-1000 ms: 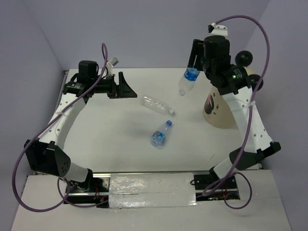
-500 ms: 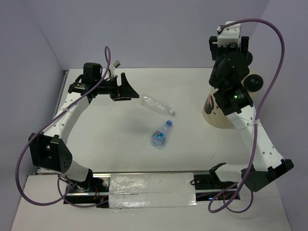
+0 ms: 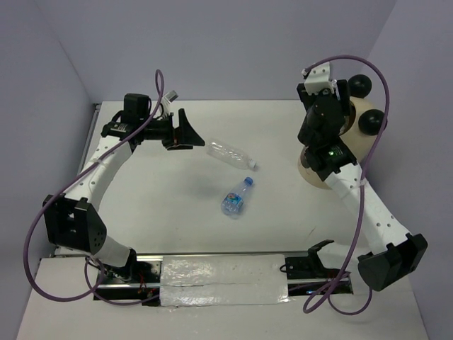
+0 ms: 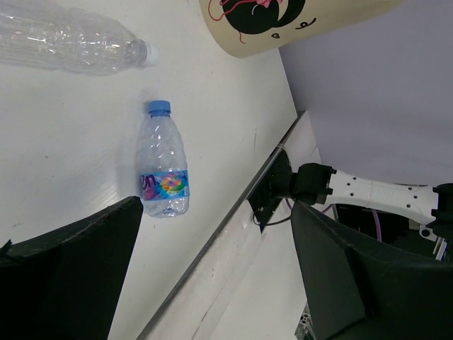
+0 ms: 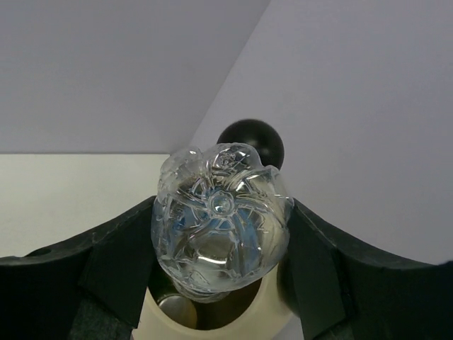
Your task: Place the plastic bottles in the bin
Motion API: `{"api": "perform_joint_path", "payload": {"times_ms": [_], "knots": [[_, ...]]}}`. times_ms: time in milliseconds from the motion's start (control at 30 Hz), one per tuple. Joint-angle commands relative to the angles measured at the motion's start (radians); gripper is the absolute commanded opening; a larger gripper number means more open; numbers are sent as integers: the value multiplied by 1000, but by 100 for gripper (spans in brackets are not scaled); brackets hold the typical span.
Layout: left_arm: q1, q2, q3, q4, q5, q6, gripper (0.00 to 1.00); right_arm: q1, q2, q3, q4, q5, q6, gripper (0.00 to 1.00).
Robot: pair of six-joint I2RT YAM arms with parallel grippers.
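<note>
The cream bin point(image 3: 316, 173) with two black ball ears stands at the right, partly behind my right arm. My right gripper point(image 3: 337, 117) is over its opening. In the right wrist view it point(image 5: 219, 263) is opening around a clear plastic bottle point(image 5: 221, 227), seen base-on, neck pointing down into the bin's rim point(image 5: 277, 312). A grey-capped bottle point(image 5: 175, 309) lies inside. A clear label-less bottle point(image 3: 230, 154) and a blue-capped labelled bottle point(image 3: 237, 197) lie mid-table; both show in the left wrist view point(image 4: 64, 46) point(image 4: 163, 170). My left gripper point(image 3: 185, 131) point(image 4: 219, 283) is open and empty, left of the clear bottle.
One black ear point(image 5: 251, 142) shows behind the bottle between my right gripper's fingers. The bin's painted face point(image 4: 262, 10) is at the top of the left wrist view. The table's near edge point(image 4: 233, 205) and the right arm's base point(image 4: 297, 184) lie beyond the blue-capped bottle.
My right arm has carried the bottle from left of the bin to over its opening, turning it neck-down. My left gripper shifted slightly right, then stayed still.
</note>
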Motion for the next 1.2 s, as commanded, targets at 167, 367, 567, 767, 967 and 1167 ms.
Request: {"api": "perform_joint_path", "payload": {"times_ms": [167, 367, 567, 767, 967, 1167], "knots": [[-1, 30, 25, -14, 14, 40, 99, -22, -73, -41, -67, 35, 150, 100], [-4, 51, 43, -43, -71, 28, 99, -14, -44, 233, -275, -104, 276, 100], [-33, 89, 52, -97, -174, 24, 99, -13, 40, 482, -551, -196, 415, 100], [-74, 125, 65, -94, -272, -21, 99, -10, 48, 473, -658, -303, 555, 100], [-183, 237, 205, -172, -484, -78, 99, -10, 26, 398, -730, -520, 761, 100], [-347, 339, 277, -255, -546, 39, 99, -6, -1, 324, -771, -595, 848, 100]]}}
